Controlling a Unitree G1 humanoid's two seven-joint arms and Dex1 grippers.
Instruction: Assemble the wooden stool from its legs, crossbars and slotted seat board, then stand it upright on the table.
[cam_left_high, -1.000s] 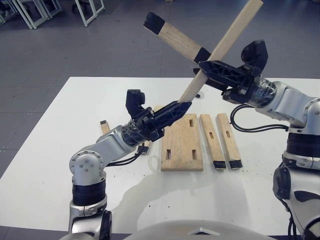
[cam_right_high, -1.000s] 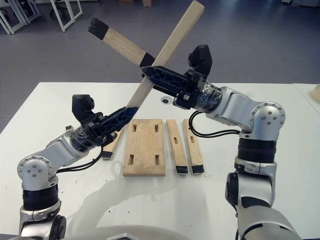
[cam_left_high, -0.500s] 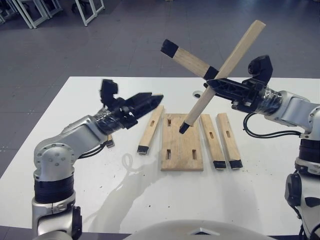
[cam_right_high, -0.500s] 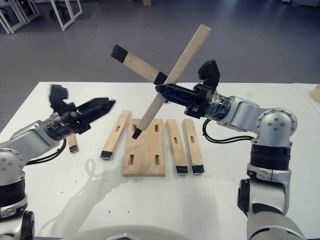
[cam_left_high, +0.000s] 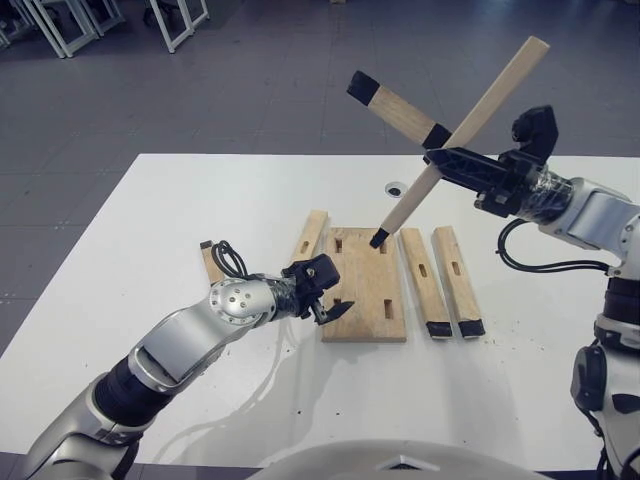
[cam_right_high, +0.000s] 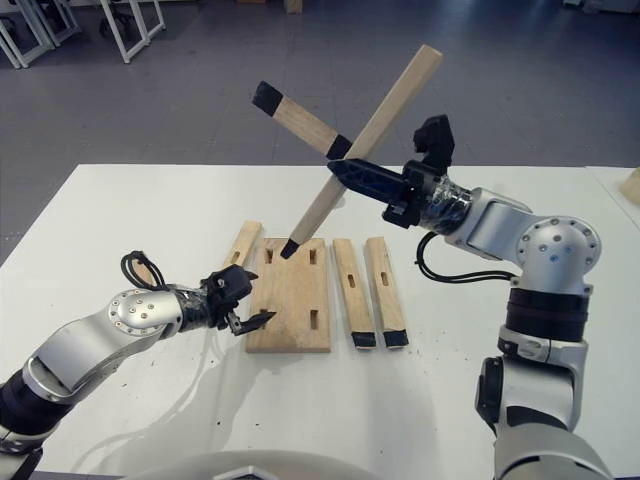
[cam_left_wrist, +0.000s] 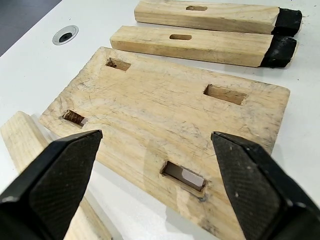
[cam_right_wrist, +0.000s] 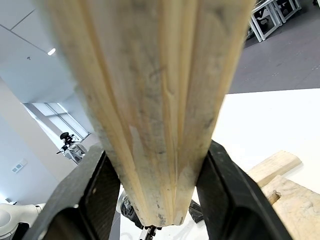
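Left gripper (cam_left_high: 335, 312) at the near left corner of the seat board (cam_left_high: 365, 290), fingers spread wide over that corner, nothing held. 1 leg (cam_left_high: 311, 231) flat just left of the board. Board flat on the table (cam_left_high: 150, 220), 4 slots up. Above its far end, 2 crossed sticks (cam_left_high: 490, 90), lower black tip in the air well above the board. Right gripper (cam_left_high: 440, 158) clamped on the crossing. 2 legs (cam_left_high: 420, 275) flat just right of the board.

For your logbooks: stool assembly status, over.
Right gripper shut on crossed leg and crossbar, tip well above seat board. Left gripper open at board's near corner. Loose legs alongside, nothing blocking.
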